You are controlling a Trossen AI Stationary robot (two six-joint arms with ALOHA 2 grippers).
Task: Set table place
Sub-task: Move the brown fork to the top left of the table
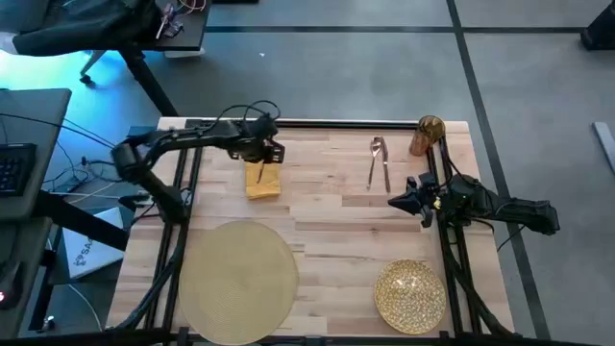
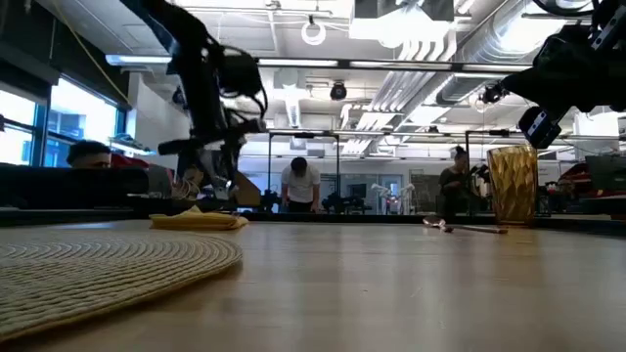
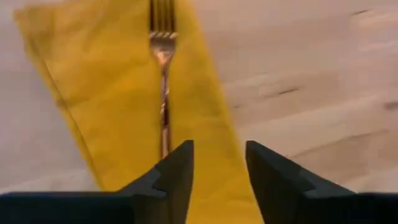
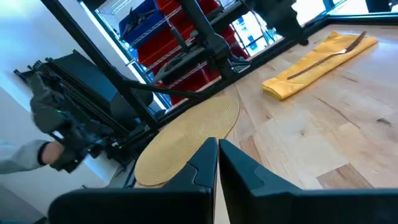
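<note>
While our left gripper (image 1: 261, 161) hovers unclenched just above the napkin (image 1: 262, 182), we see the fork (image 3: 163, 93) lying along the napkin's length — its long axis running straight out ahead in line with the left finger. Right of the napkin lie more cutlery (image 1: 378, 161) and the amber glass (image 1: 427, 135); our right gripper (image 1: 396, 202) waits clenched and empty, farther from the napkin on the surface (image 1: 327, 231).
</note>
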